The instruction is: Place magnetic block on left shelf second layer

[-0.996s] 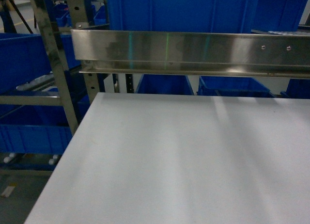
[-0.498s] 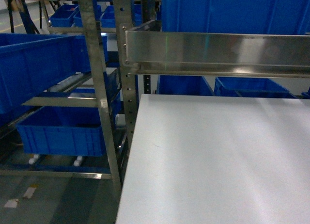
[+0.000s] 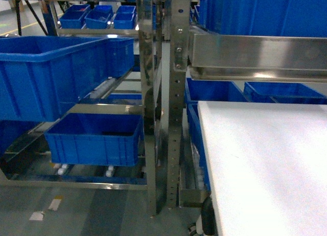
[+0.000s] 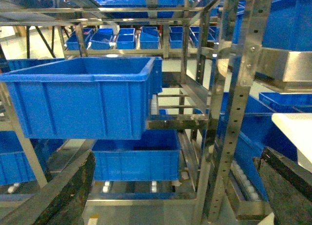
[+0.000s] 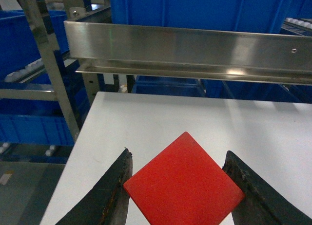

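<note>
In the right wrist view a flat red square magnetic block (image 5: 184, 183) sits corner-up, pinched at two opposite corners by my right gripper (image 5: 178, 154), which is shut on it above the white table (image 5: 146, 118). My left gripper (image 4: 178, 157) stands open and empty, facing the left shelf (image 4: 229, 113), a steel rack with several levels. A big blue bin (image 4: 83, 101) rests on one level and a smaller blue bin (image 4: 136, 159) on the level below. Neither gripper shows in the head view, where the left shelf (image 3: 148, 93) fills the left half.
The white table (image 3: 265, 164) takes up the right of the head view, under a steel rail (image 3: 255, 57). Two upright steel posts (image 3: 176, 118) stand between table and bins. More small blue bins (image 3: 97, 16) sit on the far racks. Grey floor (image 3: 76, 210) lies below.
The head view has swung left: the table has slid to the right of the frame, and the shelf rack with its blue bins has come into view.
</note>
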Controlling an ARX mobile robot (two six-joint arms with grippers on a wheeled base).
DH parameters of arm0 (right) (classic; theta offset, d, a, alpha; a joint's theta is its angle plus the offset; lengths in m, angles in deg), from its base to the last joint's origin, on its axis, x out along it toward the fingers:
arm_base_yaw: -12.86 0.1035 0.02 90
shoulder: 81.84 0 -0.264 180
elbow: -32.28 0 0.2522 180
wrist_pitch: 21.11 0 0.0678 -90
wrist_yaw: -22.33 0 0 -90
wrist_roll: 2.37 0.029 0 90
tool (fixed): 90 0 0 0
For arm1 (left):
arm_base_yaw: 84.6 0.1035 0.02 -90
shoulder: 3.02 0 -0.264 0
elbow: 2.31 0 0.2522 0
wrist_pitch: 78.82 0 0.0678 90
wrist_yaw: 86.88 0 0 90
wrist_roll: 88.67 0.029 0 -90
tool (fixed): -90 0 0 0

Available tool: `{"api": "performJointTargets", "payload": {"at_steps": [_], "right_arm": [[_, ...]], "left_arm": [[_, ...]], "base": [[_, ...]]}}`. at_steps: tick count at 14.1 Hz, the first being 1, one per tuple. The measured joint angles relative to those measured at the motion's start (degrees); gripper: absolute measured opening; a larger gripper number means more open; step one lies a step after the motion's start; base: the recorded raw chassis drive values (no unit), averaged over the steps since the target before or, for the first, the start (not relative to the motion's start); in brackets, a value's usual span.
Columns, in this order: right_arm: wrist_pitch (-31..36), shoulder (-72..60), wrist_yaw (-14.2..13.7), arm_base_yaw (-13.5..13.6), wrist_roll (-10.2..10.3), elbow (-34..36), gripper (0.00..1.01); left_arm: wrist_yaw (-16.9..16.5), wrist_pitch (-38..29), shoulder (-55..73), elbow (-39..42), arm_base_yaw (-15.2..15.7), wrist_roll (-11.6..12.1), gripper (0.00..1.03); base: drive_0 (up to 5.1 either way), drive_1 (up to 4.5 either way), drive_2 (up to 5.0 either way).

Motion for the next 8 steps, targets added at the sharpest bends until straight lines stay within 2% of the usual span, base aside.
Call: {"api": "performJointTargets", "payload": {"at_steps": [8], "right_arm": [[0.11,-0.07,0.02,0.0,-0.02,0.0,0.48]], "left_arm": [[0.11,0.0,0.0,0.0,0.0,0.0,0.98]], "base": [[-5.0,2.45,2.5]]}}
